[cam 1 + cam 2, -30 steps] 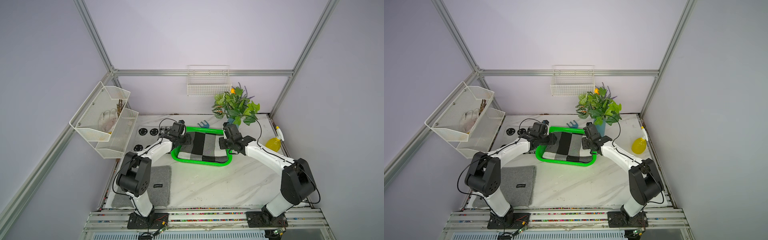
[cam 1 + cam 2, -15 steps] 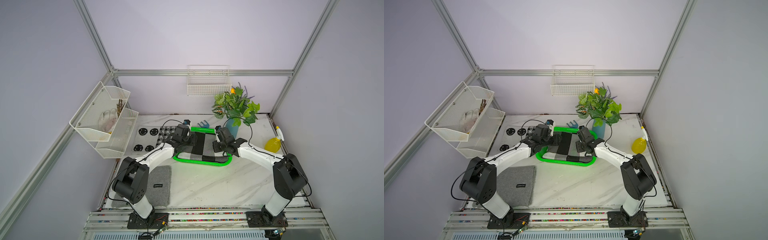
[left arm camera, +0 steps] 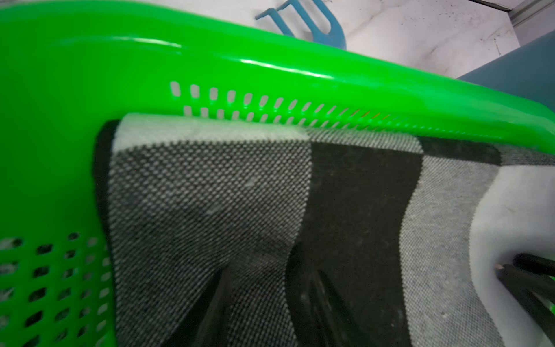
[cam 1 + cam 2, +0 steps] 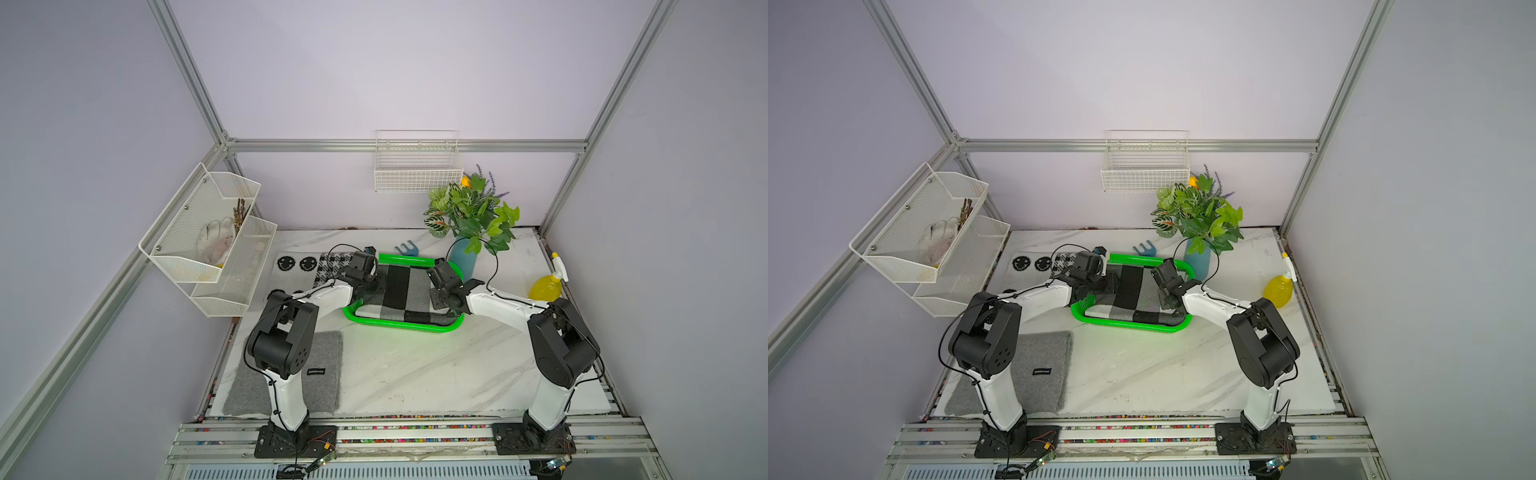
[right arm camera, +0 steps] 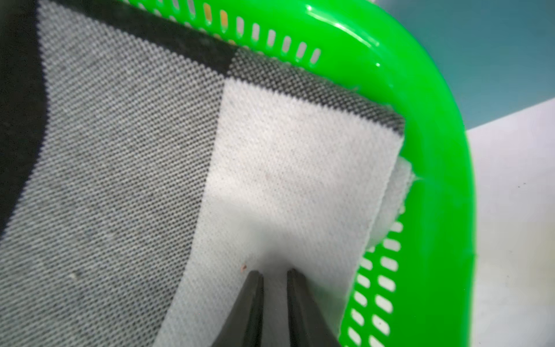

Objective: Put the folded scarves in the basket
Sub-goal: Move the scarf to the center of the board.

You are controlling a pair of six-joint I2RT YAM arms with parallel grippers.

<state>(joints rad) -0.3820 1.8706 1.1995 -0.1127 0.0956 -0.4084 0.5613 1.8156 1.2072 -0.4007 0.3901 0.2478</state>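
— First entry?
— One scarf (image 4: 398, 291), folded, in black, grey and white blocks. Location: inside the basket (image 4: 395, 327), bright green and perforated, standing on the marble worktop (image 4: 415, 374) toward the back. In the right wrist view a white corner lies against a rounded basket corner.
— And the right end effector (image 5: 274, 278)?
— Over that white corner; its fingers (image 5: 255, 300) are drawn nearly together, with no ridge of scarf cloth gripped between them.
— The left end effector (image 3: 270, 297)?
— At the scarf's opposite end, low in the basket. Blurred fingers (image 3: 220, 303) stand apart with creased cloth between; clamped or released, cannot tell.
— Sundries?
— A blue vase (image 4: 464, 259) with plant by the basket's back right corner; a blue fork tool (image 4: 407, 248) near the rear rim; a yellow spray bottle (image 4: 546, 286) well to the right; a grey mat (image 4: 326, 361) front left.
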